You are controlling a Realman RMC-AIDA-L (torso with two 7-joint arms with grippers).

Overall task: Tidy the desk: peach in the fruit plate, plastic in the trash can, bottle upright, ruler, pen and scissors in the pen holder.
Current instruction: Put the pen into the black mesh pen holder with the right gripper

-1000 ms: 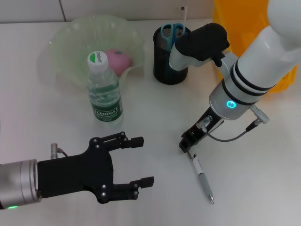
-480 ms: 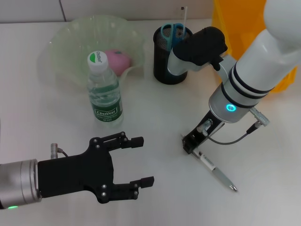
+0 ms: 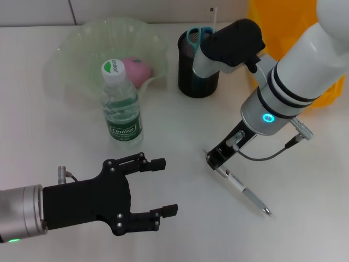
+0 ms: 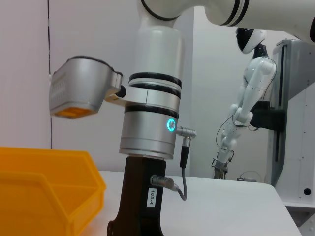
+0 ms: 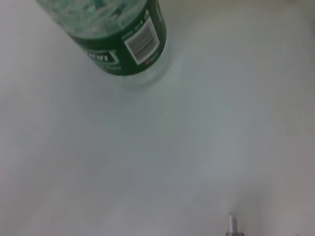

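Note:
My right gripper (image 3: 216,161) is shut on the clip end of the silver-white pen (image 3: 244,191), which slants toward the desk's front right. Its top end (image 5: 232,224) also shows in the right wrist view. The bottle (image 3: 121,105) stands upright left of centre, its green label (image 5: 123,39) near the right wrist camera. The pink peach (image 3: 136,70) lies in the green fruit plate (image 3: 76,46). The black pen holder (image 3: 196,73) holds the blue scissors (image 3: 199,35) and the ruler (image 3: 214,19). My left gripper (image 3: 161,185) hovers open at the front left.
The yellow trash can (image 3: 283,24) stands at the back right behind my right arm, and its corner (image 4: 44,191) shows in the left wrist view. The white desk (image 3: 180,131) lies between the bottle and the pen.
The pen has swung from pointing at the front edge to pointing front right, turning between the fingers of my right gripper. The gripper has edged slightly left and back. My left arm has not moved.

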